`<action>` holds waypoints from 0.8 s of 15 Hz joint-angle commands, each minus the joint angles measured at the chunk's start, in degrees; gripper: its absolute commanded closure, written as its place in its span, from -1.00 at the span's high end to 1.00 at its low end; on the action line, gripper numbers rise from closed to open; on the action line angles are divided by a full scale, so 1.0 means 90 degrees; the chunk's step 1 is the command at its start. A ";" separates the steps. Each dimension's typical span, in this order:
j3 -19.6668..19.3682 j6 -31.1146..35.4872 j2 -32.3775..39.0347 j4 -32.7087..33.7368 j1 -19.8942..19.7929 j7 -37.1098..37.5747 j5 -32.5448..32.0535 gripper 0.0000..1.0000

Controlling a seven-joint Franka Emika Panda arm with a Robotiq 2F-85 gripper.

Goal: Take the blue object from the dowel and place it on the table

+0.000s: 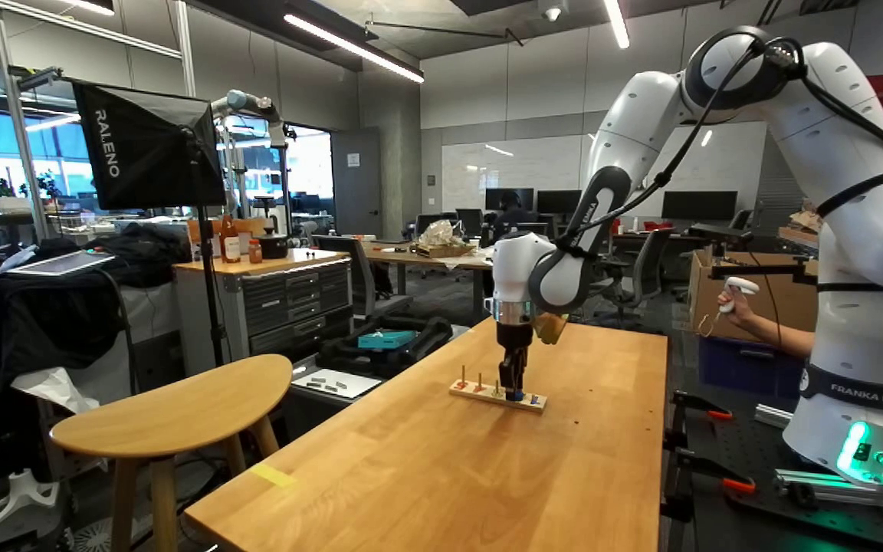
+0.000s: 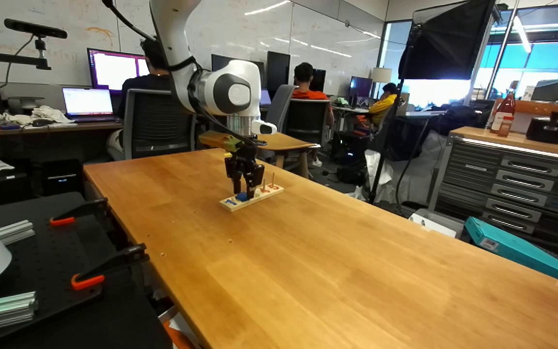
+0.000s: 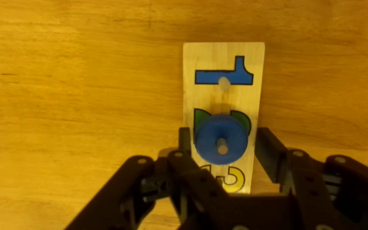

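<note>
In an exterior view: gripper (image 1: 514,389) low over a pegged strip (image 1: 490,395) on the table (image 1: 487,475). In an exterior view: blue object (image 2: 242,197) at the strip, between downturned fingers (image 2: 251,188). Wrist view: blue object threaded on its dowel (image 3: 222,149), fingers apart, a gap either side. Fingertip depth hard to judge; too shallow a bite could slip off. A tilted lift would likely bind on the dowel and drag the strip along.

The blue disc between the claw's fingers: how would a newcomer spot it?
On the long light-wood table lies a narrow pegboard. Straddled by the open gripper, one dowel rises through the blue disc. It partly hides a green numeral; unlike the flat painted blue 1 nearby, this is a raised, round piece.
</note>
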 commanded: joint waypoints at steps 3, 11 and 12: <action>-0.0077 0.0078 0.0219 0.0266 0.0039 -0.0328 0.0294 -0.64; -0.0126 -0.0301 -0.0863 0.0015 -0.0083 -0.0534 0.0541 -0.64; -0.0203 -0.0363 -0.0904 0.0027 -0.0142 -0.0525 0.0552 -0.64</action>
